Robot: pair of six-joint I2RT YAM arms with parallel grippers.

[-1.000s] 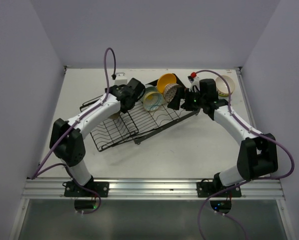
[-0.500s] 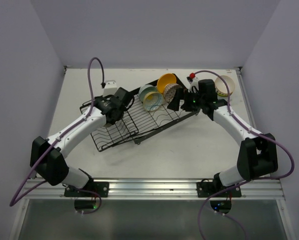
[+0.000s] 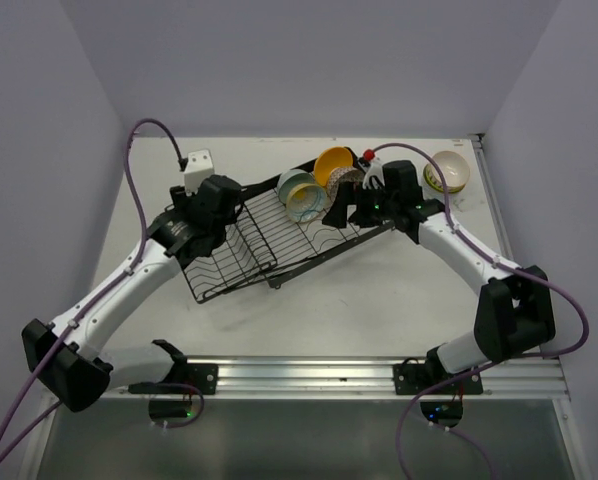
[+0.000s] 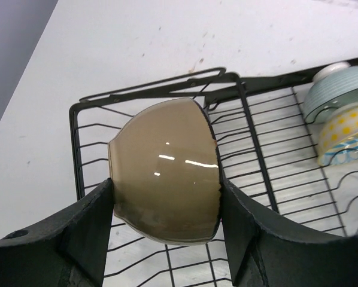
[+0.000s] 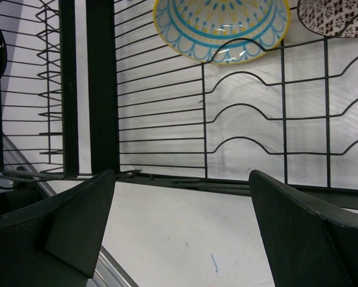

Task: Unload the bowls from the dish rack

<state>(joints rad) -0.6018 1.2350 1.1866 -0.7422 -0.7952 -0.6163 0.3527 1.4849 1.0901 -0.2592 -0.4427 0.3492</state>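
Gripping a glossy beige bowl in the left tool, pinched tight from both sides, but still more than half open around it. Held it tipped on its side, rim facing right in the wrist view, over the left end of the dish rack, above the corner wires. Honestly couldn't tell whether it touched the wires or hung just clear. Left the right tool spread wide open, nothing in it, moving well above the near edge of the rack's right end with the fingers over the wires. Had four more bowls bunched at the rack's far right end: a ribbed pale teal bowl, a yellow-dotted bowl with blue stripes touching it, an orange-yellow bowl behind those, and a brown-speckled bowl just beside the right tool. Also spotted one pale bowl off the rack, sitting on the tabletop over to the right, past the right arm's wrist.
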